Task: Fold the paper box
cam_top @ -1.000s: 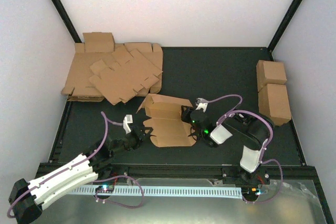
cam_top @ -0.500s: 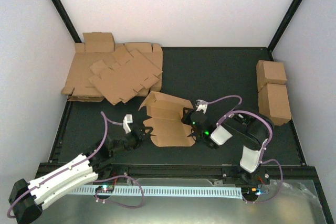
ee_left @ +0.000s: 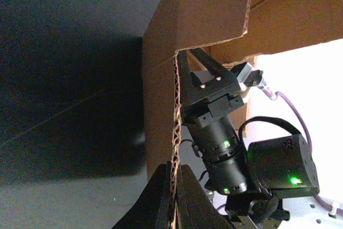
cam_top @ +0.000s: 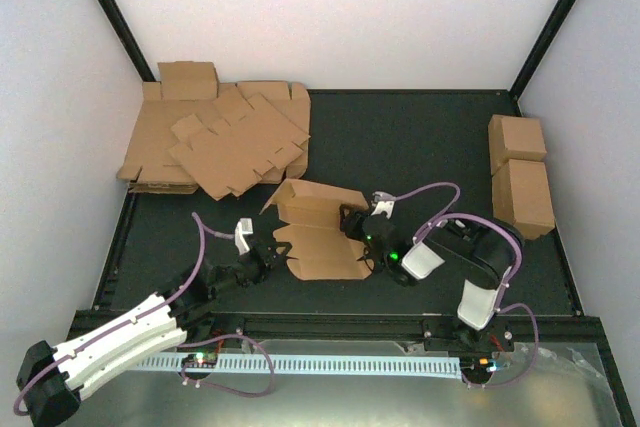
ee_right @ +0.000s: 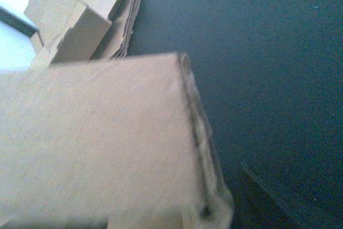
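Black table [cam_top: 420, 147]: paper box [cam_top: 315, 232] lies mid-table between your two arms, almost touching flat-sheet heap [cam_top: 220, 142] far left and well apart from two cuboids [cam_top: 520, 172] far right. Box half-formed: long brown trough, far wall raised, near panel flat, end flaps loose. Your left gripper [ee_left: 172, 178] clamps near-left edge, likely anchoring sheet for folding. Your right gripper [cam_top: 355, 222] sits at box's right end; jaw spread unclear, cannot tell.
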`<state>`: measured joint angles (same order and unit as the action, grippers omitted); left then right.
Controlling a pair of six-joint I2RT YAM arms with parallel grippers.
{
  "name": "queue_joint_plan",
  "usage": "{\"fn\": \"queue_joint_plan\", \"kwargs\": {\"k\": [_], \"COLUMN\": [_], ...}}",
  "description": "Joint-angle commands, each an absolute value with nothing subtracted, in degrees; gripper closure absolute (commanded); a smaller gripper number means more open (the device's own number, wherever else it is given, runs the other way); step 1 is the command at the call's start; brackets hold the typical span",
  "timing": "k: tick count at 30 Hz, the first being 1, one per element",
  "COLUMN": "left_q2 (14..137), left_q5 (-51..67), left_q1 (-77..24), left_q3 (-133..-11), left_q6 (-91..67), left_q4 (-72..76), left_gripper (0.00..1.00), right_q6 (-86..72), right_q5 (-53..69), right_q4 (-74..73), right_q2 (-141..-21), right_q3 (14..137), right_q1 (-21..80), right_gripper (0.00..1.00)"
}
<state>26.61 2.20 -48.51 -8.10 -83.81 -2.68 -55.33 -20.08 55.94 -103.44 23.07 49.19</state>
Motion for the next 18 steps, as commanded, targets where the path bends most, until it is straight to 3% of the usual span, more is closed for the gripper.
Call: {"fn": "queue_joint_plan", "kwargs": {"k": [1, 5, 18], "left_q2": [25.4, 23.6, 25.7], "left_q5": [1.7, -0.5, -5.7], "left_q1": [-48.9, -48.9, -48.4], "left_q3": [-9.1, -10.4, -24.3], "left_q6": [-83.5, -81.3, -67.2], "left_q4": [-2.9, -6.5, -23.4], "left_gripper": [0.98, 0.98, 0.97], "right_q6": [-53.0, -49.5, -39.6], "right_q5": [-20.1, -18.3, -14.4], "right_q4": [57.6, 58.2, 38.2], "right_q2": [-100.5, -96.8, -71.6], "right_q3": [21.3, 17.4, 10.0], "right_q1": [49.9, 50.9, 54.0], "right_gripper": [0.29, 0.17, 0.16]}}
